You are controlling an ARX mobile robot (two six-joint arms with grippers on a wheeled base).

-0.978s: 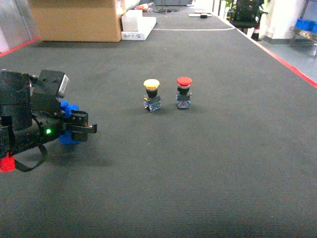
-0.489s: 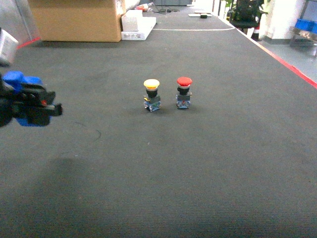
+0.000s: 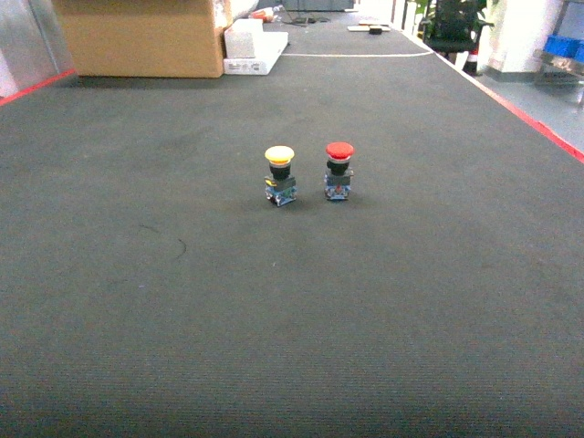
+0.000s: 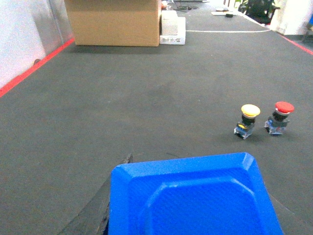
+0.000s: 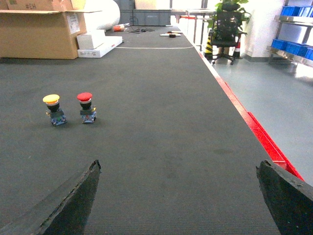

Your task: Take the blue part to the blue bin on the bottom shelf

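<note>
Two push buttons, yellow-capped (image 3: 279,174) and red-capped (image 3: 338,170), stand side by side mid-mat (image 3: 383,301). The left gripper (image 4: 190,205) is clamped on the blue part (image 4: 193,196); the right gripper (image 5: 178,205) has its fingers wide apart.

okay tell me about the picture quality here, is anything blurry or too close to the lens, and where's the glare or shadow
Head view: evenly lit and sharp; the yellow-capped button and red-capped button cast only small soft shadows on the dark mat. Left wrist view: the blue part fills the bottom edge, very close and slightly soft. Right wrist view: the right end effector fingers are dark and near, and the grey floor looks bright.
</note>
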